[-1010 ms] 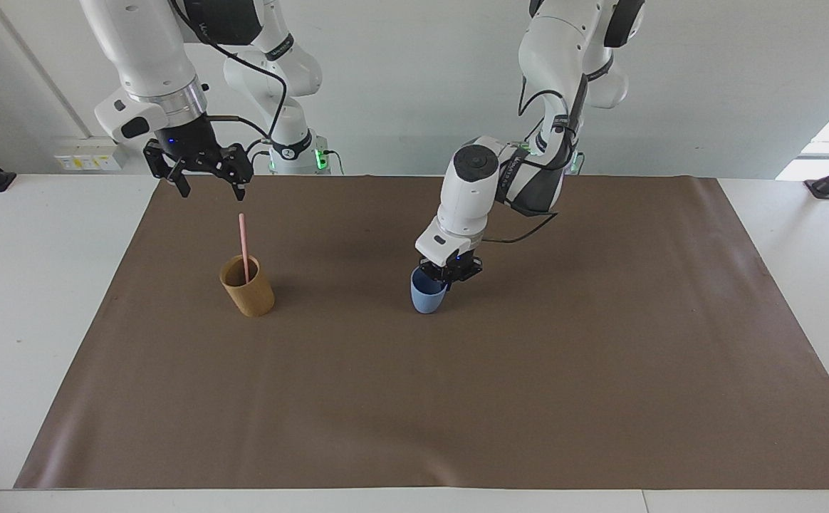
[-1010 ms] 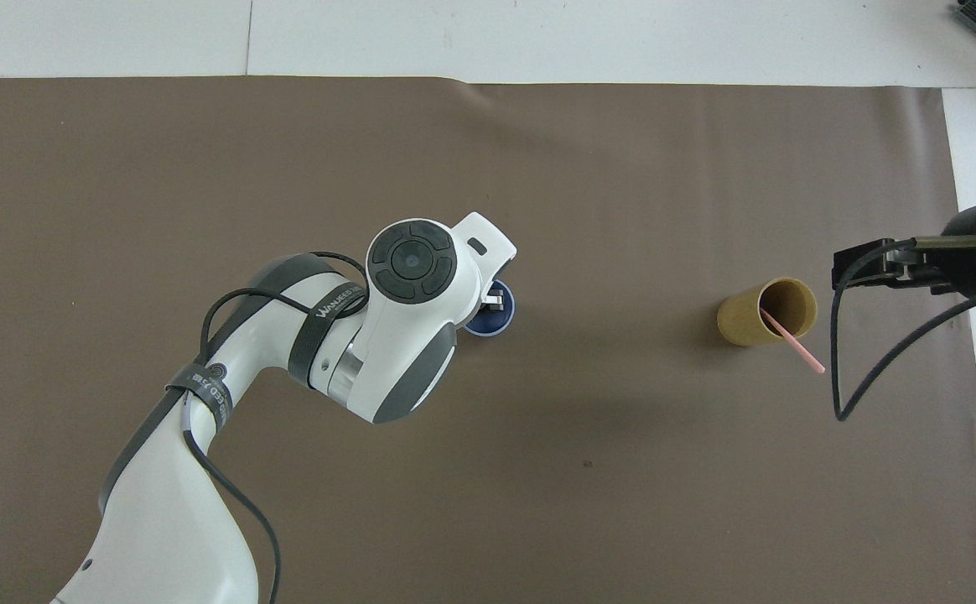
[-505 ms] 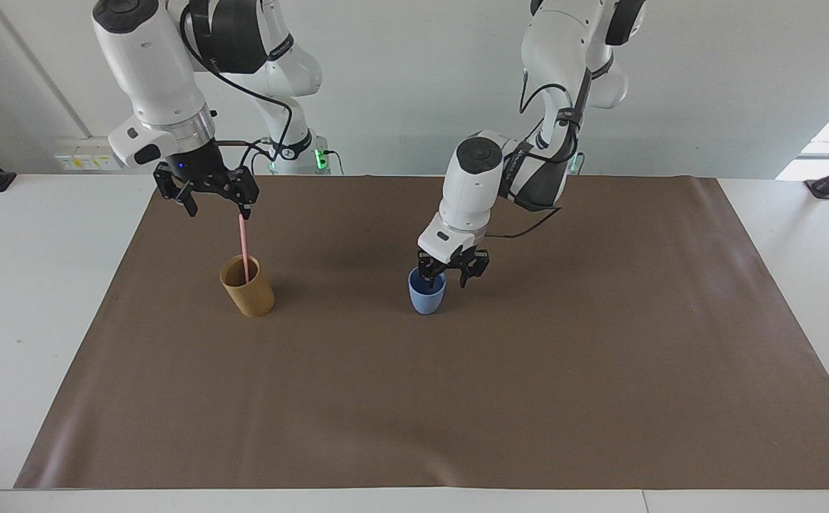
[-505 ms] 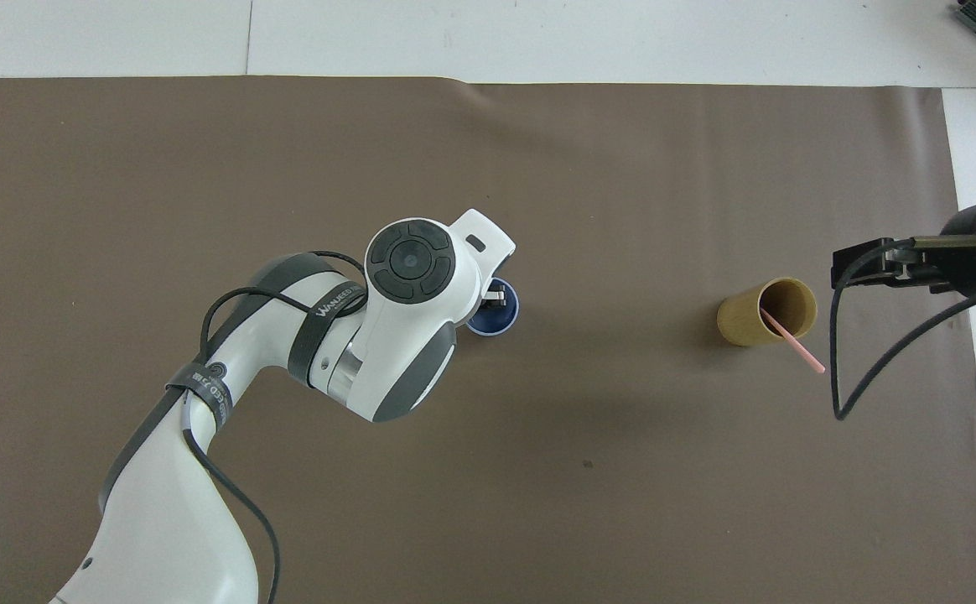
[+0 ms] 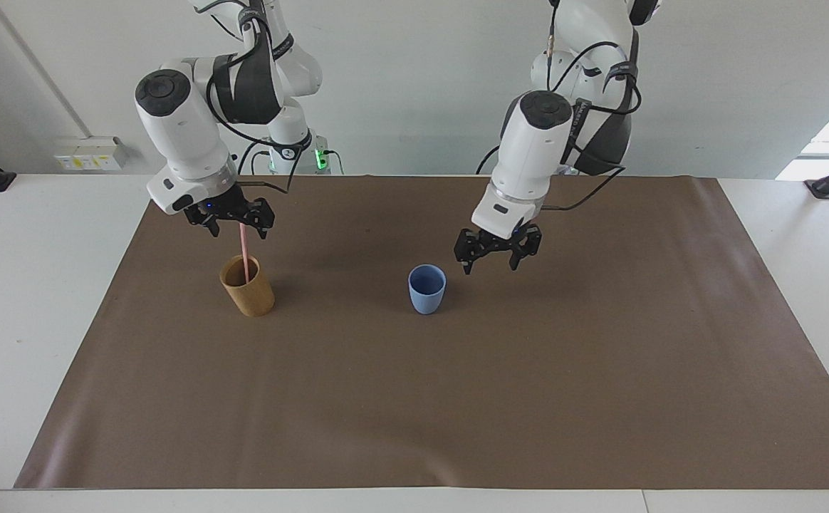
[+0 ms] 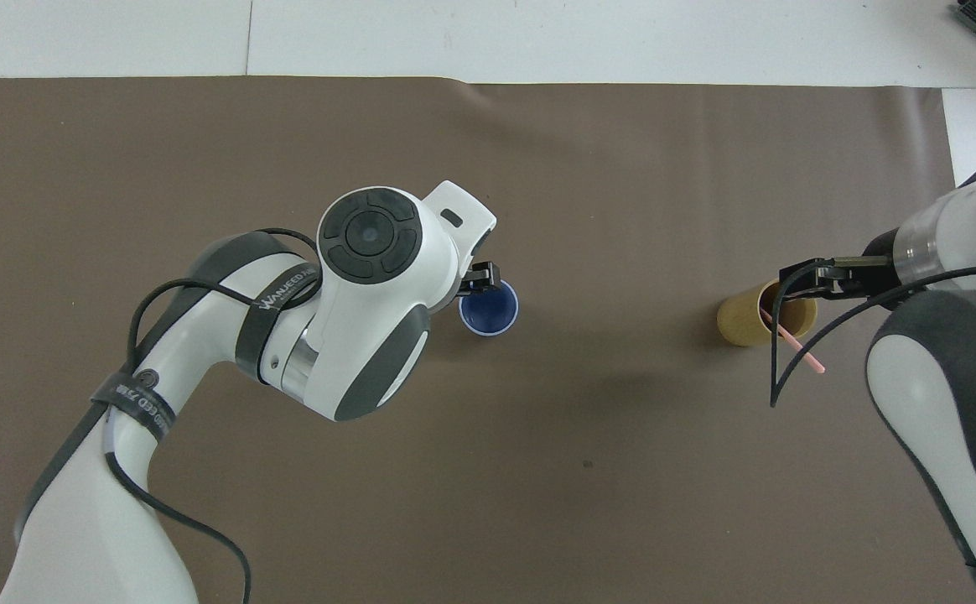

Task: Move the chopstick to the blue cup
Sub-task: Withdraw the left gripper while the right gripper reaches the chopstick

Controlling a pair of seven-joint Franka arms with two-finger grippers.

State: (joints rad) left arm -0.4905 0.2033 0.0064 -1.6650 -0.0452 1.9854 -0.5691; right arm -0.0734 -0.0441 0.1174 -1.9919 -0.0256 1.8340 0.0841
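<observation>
Over the tan cup (image 5: 247, 286), the right gripper (image 5: 230, 219) straddles the chopstick (image 5: 243, 249) with spread fingers; it should pinch squarely before lifting toward the blue cup (image 5: 426, 288). The left gripper (image 5: 498, 254), spread, rises away from the blue cup.

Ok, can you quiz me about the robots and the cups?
1. True or false: the chopstick stands in the blue cup.
2. The right gripper is over: A the tan cup, B the blue cup, C neither.
3. Fill in: the left gripper hangs open beside the ___ cup.
Key: 1 false; 2 A; 3 blue.
</observation>
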